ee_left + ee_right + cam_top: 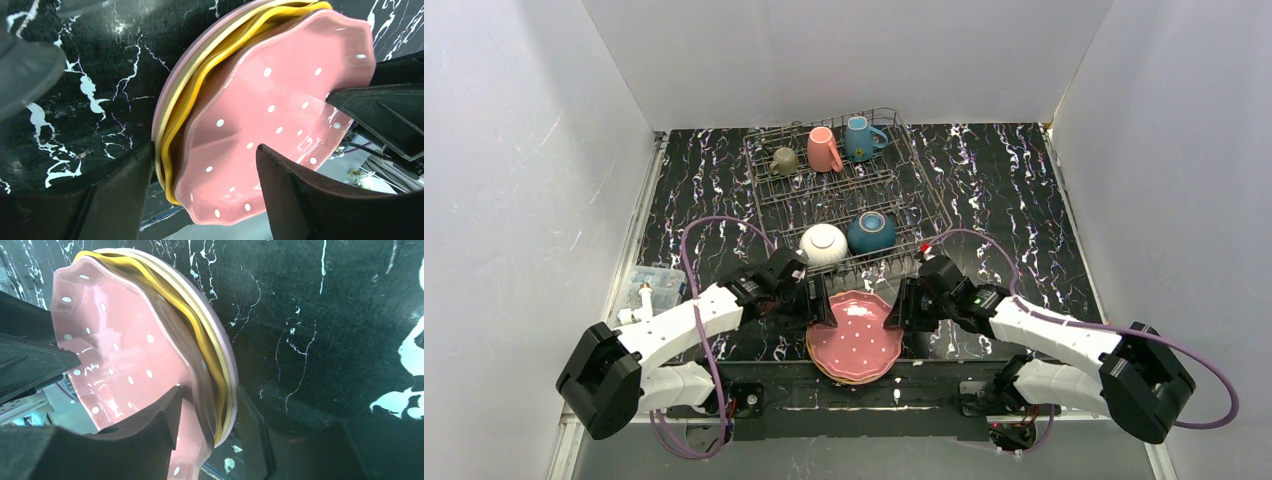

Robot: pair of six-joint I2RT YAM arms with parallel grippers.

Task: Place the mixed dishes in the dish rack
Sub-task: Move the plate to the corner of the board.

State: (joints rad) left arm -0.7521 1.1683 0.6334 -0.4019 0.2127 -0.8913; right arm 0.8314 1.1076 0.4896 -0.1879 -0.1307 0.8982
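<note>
A stack of scalloped plates lies at the table's near edge. Its top is a pink dotted plate (856, 335) (270, 115) (120, 340), over a yellow-orange plate (200, 75) (200, 335) and a pale plate (170, 85). The pink plate sits tilted off the yellow one. My left gripper (819, 305) (205, 147) is open, straddling the stack's left rim. My right gripper (896, 310) (210, 389) straddles the right rim, with one finger on the pink face and the other just off the pale rim. The dish rack (924, 190) behind holds three mugs, a white bowl (823, 243) and a dark-blue bowl (871, 231).
The olive-grey mug (784, 160), pink mug (823, 148) and teal mug (860, 138) stand in the rack's back row. A clear plastic box (649, 285) sits at the table's left edge. White walls close in three sides.
</note>
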